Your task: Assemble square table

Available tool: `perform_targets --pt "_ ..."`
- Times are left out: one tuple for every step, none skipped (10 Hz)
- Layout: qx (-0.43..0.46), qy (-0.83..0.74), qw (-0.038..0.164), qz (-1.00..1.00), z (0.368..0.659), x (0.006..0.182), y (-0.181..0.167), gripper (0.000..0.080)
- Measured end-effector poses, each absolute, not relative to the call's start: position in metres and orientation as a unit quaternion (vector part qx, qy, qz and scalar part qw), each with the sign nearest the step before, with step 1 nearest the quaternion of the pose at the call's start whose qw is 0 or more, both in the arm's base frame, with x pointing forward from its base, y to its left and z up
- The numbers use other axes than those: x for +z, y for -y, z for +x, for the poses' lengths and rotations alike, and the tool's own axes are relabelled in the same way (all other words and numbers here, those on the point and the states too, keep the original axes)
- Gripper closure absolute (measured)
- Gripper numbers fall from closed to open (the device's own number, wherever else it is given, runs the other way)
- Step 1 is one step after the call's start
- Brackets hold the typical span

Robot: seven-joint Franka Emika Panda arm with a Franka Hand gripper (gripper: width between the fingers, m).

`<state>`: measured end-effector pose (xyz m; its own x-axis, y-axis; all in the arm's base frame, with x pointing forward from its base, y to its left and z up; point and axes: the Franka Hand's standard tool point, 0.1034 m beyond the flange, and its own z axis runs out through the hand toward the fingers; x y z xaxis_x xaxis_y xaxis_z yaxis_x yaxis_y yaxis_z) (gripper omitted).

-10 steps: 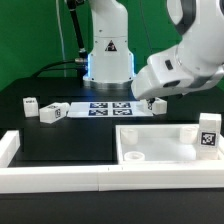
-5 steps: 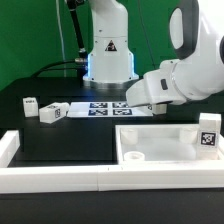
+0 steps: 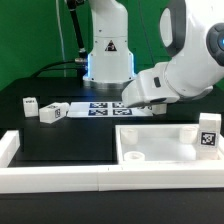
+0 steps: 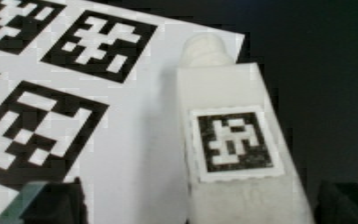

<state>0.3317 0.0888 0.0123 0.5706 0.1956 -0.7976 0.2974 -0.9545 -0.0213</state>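
The square table's top [image 3: 165, 140] is a white slab with round sockets, lying at the front on the exterior view's right. A tagged white block [image 3: 208, 134] stands at its right end. Two white tagged legs [image 3: 30, 104] [image 3: 52, 113] lie at the left. A third leg [image 4: 229, 140] lies beside the marker board's right end, and part of it shows in the exterior view [image 3: 158, 107]. My gripper [image 4: 194, 212] hangs over this leg, open, with its dark fingertips [image 4: 39, 205] on either side and not touching it. In the exterior view the gripper [image 3: 147, 103] is mostly hidden by the hand.
The marker board [image 3: 95, 108] lies across the middle of the black table, also showing in the wrist view [image 4: 69, 90]. A long white low border wall [image 3: 60, 180] runs along the front and left. The robot base [image 3: 107, 55] stands at the back.
The hand has moved toward the exterior view's left and come down a little over the leg at the marker board's right end. The other parts have not moved.
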Motion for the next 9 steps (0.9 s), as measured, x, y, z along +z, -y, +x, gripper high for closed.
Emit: perform_targets --pt "-0.442 -0.139 0.058 0.884 0.3317 0.0115 -0.0885 0.015" --pt "-0.442 -0.139 0.058 0.884 0.3318 0.0114 -0.0882 0.0272" --pt "-0.442 -0.139 0.058 0.884 0.3318 0.0113 -0.088 0.0408" --pt "-0.442 -0.138 0.058 0.884 0.3318 0.0112 -0.0878 0.0408" --pt "-0.442 -0.138 0.058 0.884 0.3318 0.0112 -0.0877 0.0511" --pt "-0.442 -0.138 0.058 0.884 0.3318 0.0112 -0.0875 0.0511" --pt "-0.442 -0.138 0.057 0.884 0.3319 0.0112 -0.0873 0.0511" --pt "-0.442 -0.137 0.057 0.884 0.3319 0.0112 -0.0871 0.0511" --pt "-0.442 -0.137 0.057 0.884 0.332 0.0112 -0.087 0.0511"
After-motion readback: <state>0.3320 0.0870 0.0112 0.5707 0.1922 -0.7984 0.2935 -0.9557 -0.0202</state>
